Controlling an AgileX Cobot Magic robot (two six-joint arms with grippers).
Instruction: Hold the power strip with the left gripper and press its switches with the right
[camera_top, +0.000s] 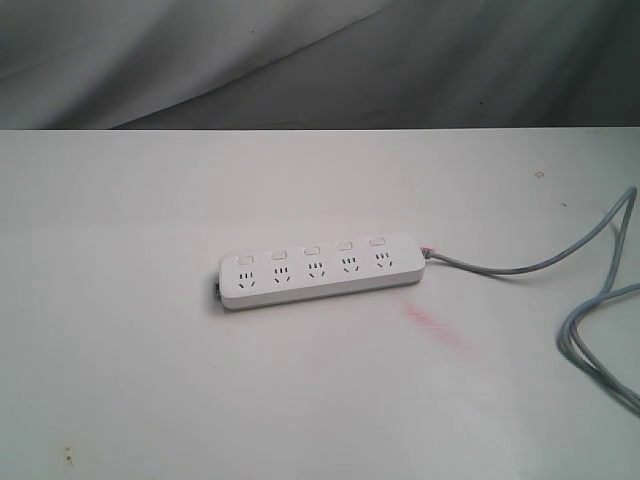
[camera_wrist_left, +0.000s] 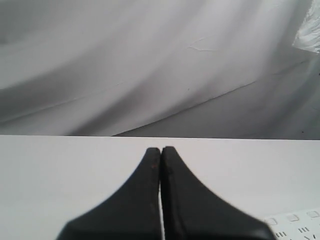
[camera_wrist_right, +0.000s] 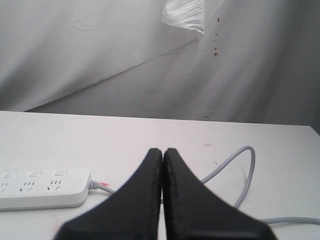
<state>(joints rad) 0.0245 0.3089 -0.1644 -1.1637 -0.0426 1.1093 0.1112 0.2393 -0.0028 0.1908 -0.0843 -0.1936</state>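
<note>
The white power strip lies flat near the middle of the white table, with its five rocker switches in a row along its far edge. Its grey cord runs off to the right and loops back. Neither gripper shows in the exterior view. In the left wrist view my left gripper is shut and empty above bare table, with a corner of the power strip just showing. My right gripper is shut and empty too, with the power strip off to one side and the cord behind it.
A grey draped cloth hangs behind the table's far edge. A pink smear marks the table just right of the strip. Cord loops lie along the table's right edge.
</note>
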